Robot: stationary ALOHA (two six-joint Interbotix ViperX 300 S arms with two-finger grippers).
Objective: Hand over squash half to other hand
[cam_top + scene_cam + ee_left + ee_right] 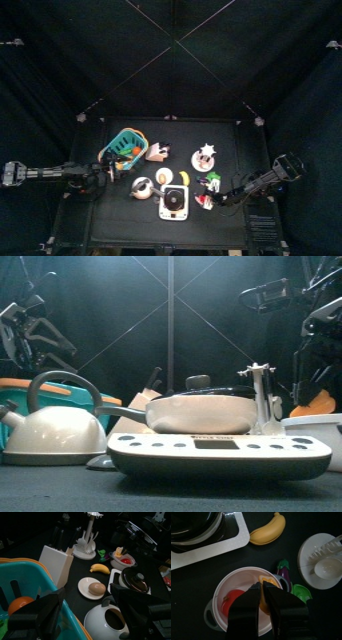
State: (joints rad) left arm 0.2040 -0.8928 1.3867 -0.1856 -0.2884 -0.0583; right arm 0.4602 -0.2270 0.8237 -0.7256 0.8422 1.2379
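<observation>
Right gripper (264, 587) hangs in white bowl (221, 592), jaws seemingly pinching orange squash half (271, 579), though we can't confirm grip. Left gripper (85, 609) wide open, well apart across table, so we reckon handover needs both meeting mid-table.

Both arms are matte black with jointed, boxy segments. The left gripper (87, 612) has broad, blocky black jaws; the right gripper (266, 592) has the same blocky black ones.
</observation>
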